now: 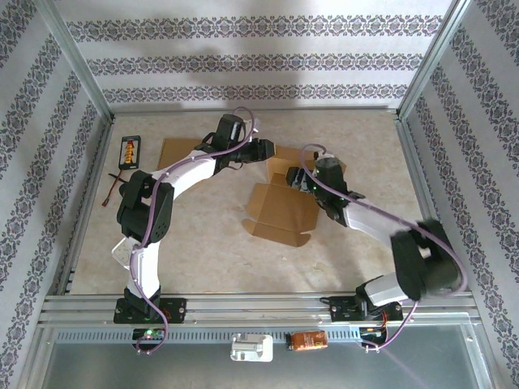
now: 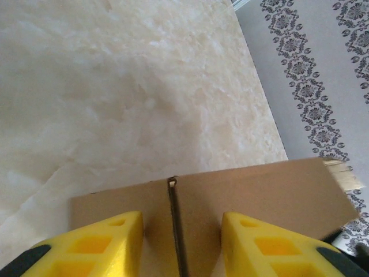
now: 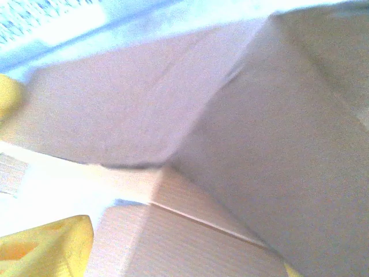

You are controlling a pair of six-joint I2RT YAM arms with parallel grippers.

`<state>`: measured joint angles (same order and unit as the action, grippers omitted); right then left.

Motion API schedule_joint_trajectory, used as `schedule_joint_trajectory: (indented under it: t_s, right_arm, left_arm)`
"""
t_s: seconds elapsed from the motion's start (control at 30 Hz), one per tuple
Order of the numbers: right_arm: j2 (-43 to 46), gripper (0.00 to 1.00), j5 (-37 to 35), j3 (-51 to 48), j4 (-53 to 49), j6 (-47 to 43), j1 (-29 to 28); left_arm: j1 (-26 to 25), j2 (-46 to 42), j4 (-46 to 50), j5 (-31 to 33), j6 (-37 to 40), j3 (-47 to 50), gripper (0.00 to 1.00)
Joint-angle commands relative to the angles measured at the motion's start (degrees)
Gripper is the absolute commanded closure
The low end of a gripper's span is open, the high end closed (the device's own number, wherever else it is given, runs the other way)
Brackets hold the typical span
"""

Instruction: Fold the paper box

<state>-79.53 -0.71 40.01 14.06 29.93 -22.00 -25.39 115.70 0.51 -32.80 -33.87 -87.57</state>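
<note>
My left claw [image 2: 183, 248] is part shut, yellow fingers [image 2: 109, 242] either side of a creased brown flap [image 2: 242, 190]; the corrugated paper box [image 1: 280, 212] lies part-unfolded on the marbled table [image 1: 203, 243]. Whether my right claw [image 1: 303, 183] grips, I cannot tell

You saw plain brown on the flat corrugated cardboard box [image 1: 280, 212] and cream marbling on the stone-look bench [image 1: 203, 251]. The left gripper [image 2: 182, 231] had bright yellow plastic fingers [image 2: 109, 239]. Dark floral bands striped the pale grey wallpapered walls [image 1: 243, 61]; thin purple cables [image 1: 243, 110] trailed over the white-and-black arms [image 1: 190, 174].
</note>
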Motion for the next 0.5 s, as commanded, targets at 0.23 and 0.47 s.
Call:
schedule_joint_trajectory:
  t_s: [0.23,0.47]
  right_arm:
    - [16.16,0.02,2.14,-7.23,-5.47,-16.82,11.61]
    - [6.23,0.02,23.47,-5.51,-3.4,-6.97,17.5]
  left_arm:
    - [-1.12,2.33,5.95,-0.42,2.23,-1.7,0.61]
    - [-1.62,-0.3,-0.39,-2.6,-0.8,1.04,0.6]
